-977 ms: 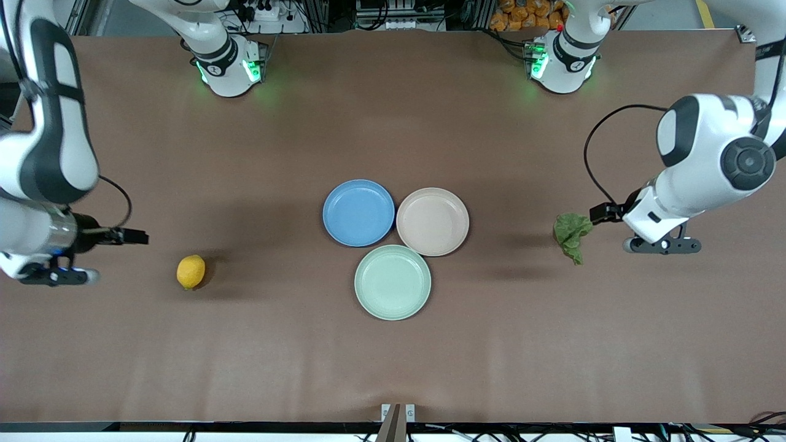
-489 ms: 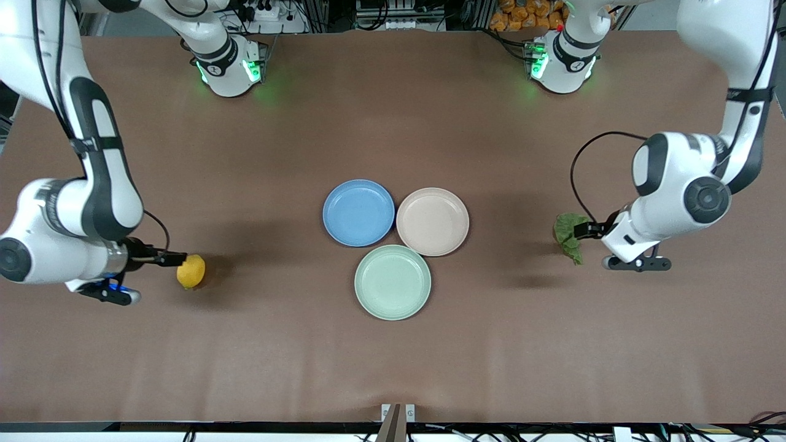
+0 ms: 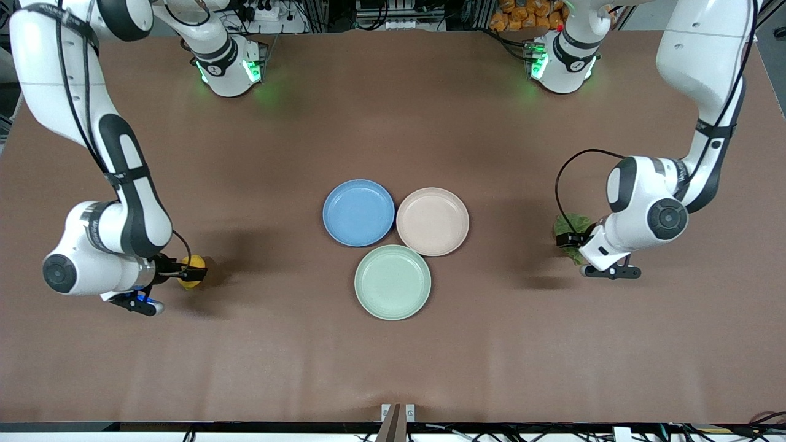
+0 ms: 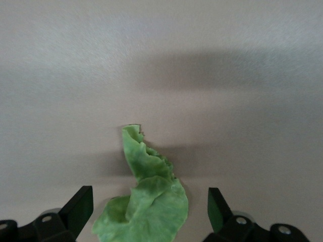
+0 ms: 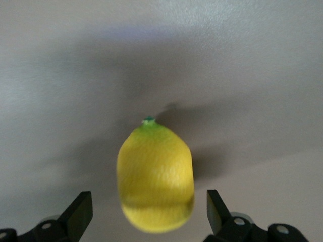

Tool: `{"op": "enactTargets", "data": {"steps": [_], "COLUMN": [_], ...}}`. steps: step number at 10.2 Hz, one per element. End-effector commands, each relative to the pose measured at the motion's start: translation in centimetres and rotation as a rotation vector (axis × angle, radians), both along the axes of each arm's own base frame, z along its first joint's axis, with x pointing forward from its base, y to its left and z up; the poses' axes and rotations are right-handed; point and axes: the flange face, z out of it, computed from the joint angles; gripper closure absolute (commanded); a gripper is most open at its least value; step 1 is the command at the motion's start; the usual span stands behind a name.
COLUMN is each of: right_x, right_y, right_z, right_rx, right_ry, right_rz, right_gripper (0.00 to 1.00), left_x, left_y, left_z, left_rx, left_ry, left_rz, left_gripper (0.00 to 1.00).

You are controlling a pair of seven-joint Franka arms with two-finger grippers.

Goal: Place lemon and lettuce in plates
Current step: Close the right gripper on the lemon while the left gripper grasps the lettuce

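Straddling its target, each gripper hovers low over the brown worktop (image 3: 393,368) with fingers spread wide and nothing held yet. The right gripper (image 5: 146,222) has the small oval bright yellow lemon (image 5: 155,176) between its fingers, the fruit's long axis pointing straight away from the wrist — so a plain closing should pinch it across its width. The left gripper (image 4: 146,222) brackets the broad end of the light green wrinkly lettuce leaf (image 4: 146,201), whose narrow tail runs on ahead. Both items lie well apart from the round blue plate (image 3: 358,212) and the beige-pink plate (image 3: 432,221) mid-worktop.
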Motion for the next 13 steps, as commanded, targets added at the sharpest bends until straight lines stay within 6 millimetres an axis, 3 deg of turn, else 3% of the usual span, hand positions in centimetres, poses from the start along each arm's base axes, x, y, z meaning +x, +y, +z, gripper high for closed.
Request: {"op": "enactTargets", "data": {"steps": [1, 2, 5, 6, 7, 9, 11, 13], "right_x": [0.2, 0.2, 0.2, 0.2, 0.1, 0.0, -0.2, -0.8], "right_y": [-0.1, -0.2, -0.4, 0.0, 0.3, 0.6, 1.3, 2.7], "right_z": [-1.2, -1.2, -0.9, 0.0, 1.2, 5.6, 10.2, 13.1], "right_rx": [0.011, 0.014, 0.015, 0.016, 0.020, 0.027, 0.032, 0.023], "right_ry": [0.002, 0.002, 0.006, 0.006, 0.022, 0.023, 0.012, 0.024], "right_rz": [-0.023, -0.027, -0.043, -0.037, -0.029, -0.018, -0.004, -0.037], "right_gripper": [0.32, 0.98, 1.00, 1.00, 1.00, 1.00, 1.00, 1.00], "left_x": [-1.1, -1.3, -1.9, -1.9, -1.8, -1.7, -1.6, -1.4], "left_y": [-0.2, -0.2, -0.1, 0.0, -0.2, -0.6, -0.8, -0.9], "left_z": [-1.4, -1.7, -3.3, -3.3, -3.2, -3.0, -3.0, -2.5], "left_rx": [0.005, 0.005, 0.015, 0.016, 0.016, 0.018, 0.017, 0.017], "left_ry": [0.015, 0.021, 0.041, 0.041, 0.039, 0.036, 0.033, 0.025], "left_rz": [-0.007, -0.007, -0.007, -0.005, -0.008, -0.014, -0.017, -0.020], "left_gripper": [0.00, 0.02, 0.21, 0.32, 0.51, 0.96, 1.00, 1.00]}}
